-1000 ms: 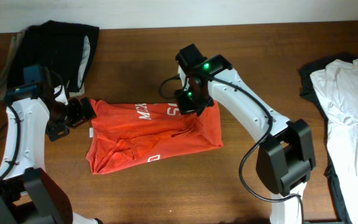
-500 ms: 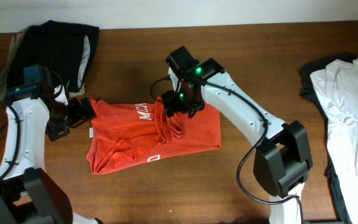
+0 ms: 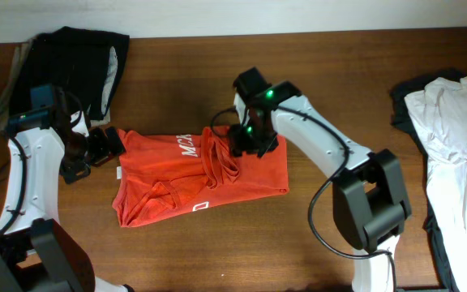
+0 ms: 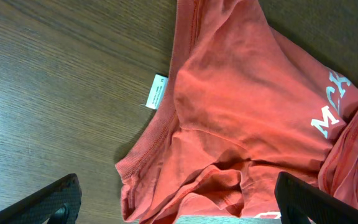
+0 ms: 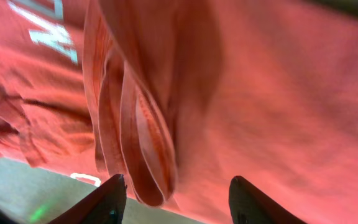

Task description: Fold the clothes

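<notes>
Red shirt [image 3: 169, 182] is laid rumpled, ridged mid-chest, on wood table [image 3: 177, 251]; left gripper [image 4: 179, 200], right gripper [image 5: 178, 196] are spread.

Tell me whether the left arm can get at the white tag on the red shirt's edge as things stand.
Probably yes. The left end effector hovers open at the red shirt's left edge, and the white tag lies bare on the table beside the hem, with nothing over it.
</notes>
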{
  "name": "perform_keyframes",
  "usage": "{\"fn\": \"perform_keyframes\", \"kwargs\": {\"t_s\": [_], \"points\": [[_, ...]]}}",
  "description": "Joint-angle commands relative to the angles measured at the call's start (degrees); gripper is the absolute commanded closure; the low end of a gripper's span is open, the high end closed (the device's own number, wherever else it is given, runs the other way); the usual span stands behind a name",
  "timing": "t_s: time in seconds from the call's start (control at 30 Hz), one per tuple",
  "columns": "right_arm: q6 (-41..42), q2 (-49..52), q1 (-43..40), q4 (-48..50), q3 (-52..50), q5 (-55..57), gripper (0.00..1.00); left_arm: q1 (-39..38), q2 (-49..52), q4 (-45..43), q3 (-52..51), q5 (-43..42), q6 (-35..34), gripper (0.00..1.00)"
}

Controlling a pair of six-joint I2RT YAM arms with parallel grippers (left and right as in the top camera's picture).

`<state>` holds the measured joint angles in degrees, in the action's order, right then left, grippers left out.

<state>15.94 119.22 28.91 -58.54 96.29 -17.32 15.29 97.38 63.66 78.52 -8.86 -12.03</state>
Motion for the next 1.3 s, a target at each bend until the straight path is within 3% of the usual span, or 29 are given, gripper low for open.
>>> {"fn": "perform_keyframes", "kwargs": {"t_s": [0.0,0.4,0.43,0.53,0.6,1.2,1.27], "points": [[-0.4,0.5,1.9,1.8,-3.3,-2.4,0.42,-0.2,-0.1,0.0,0.3,-0.9,-0.2,0.01],[0.2,2.8,4.8,4.2,-5.7,-4.8,0.44,-0.2,-0.1,0.0,0.3,-0.8,-0.2,0.01],[0.2,3.0,4.8,4.3,-5.7,-4.8,0.49,-0.2,-0.1,0.0,0.3,-0.8,-0.2,0.01],[0.7,3.0,4.9,4.3,-5.7,-4.8,0.81,-0.2,-0.1,0.0,0.3,-0.8,-0.2,0.01],[1.1,3.0,4.9,4.2,-5.7,-5.7,0.96,-0.2,-0.1,0.0,0.3,-0.8,-0.2,0.01],[0.5,3.0,11.2,-2.2,-5.2,-8.1,0.95,-0.2,-0.1,-0.1,0.3,-0.8,-0.1,0.01],[0.4,3.0,11.2,-2.0,-5.2,-7.5,0.69,-0.2,-0.1,-0.2,0.3,-0.8,-0.2,0.01]]}}
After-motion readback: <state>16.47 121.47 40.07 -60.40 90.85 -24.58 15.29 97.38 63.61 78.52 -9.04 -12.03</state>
